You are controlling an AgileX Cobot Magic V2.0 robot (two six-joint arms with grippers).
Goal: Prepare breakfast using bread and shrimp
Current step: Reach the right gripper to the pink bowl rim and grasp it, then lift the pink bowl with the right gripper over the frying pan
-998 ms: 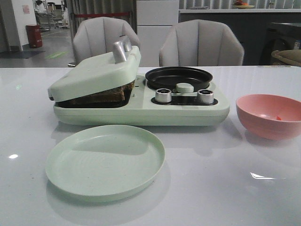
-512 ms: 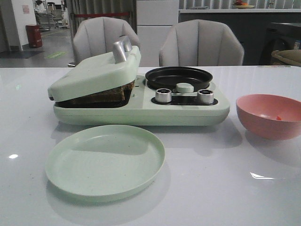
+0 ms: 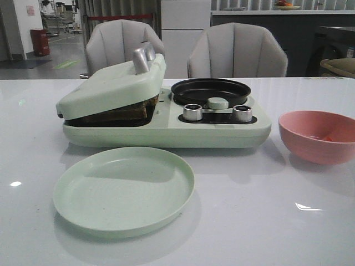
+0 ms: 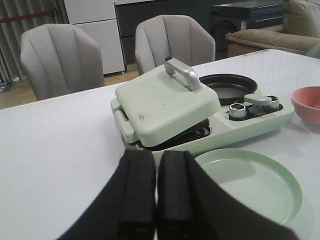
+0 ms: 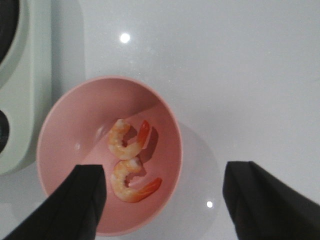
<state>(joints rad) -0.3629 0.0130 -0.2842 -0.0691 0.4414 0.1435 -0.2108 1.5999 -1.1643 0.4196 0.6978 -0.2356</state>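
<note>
The bread [image 3: 125, 112] lies in the left bay of the pale green breakfast maker [image 3: 166, 133], its dark crust showing under the lid [image 3: 111, 86] that rests tilted on it. Two curled shrimp [image 5: 125, 141] [image 5: 131, 182] with orange tails lie in the pink bowl [image 5: 60, 115], which stands right of the maker [image 3: 316, 141]. My right gripper [image 5: 164, 190] hangs open above that bowl, one finger over its rim and the other over the table beside it. My left gripper [image 4: 156, 160] is shut and empty, off to the left of the maker and plate. Neither gripper shows in the front view.
A pale green empty plate [image 3: 123, 188] sits in front of the maker. The maker's right half carries a black round pan [image 3: 211, 90], two metal knobs [image 3: 192, 112] [image 3: 242, 113] and a pale green knob [image 3: 218, 102]. Two grey chairs [image 3: 236, 50] stand behind the table.
The pink bowl looks a little darker in the front view, as if shaded from above. Maker, lid and plate have not moved.
</note>
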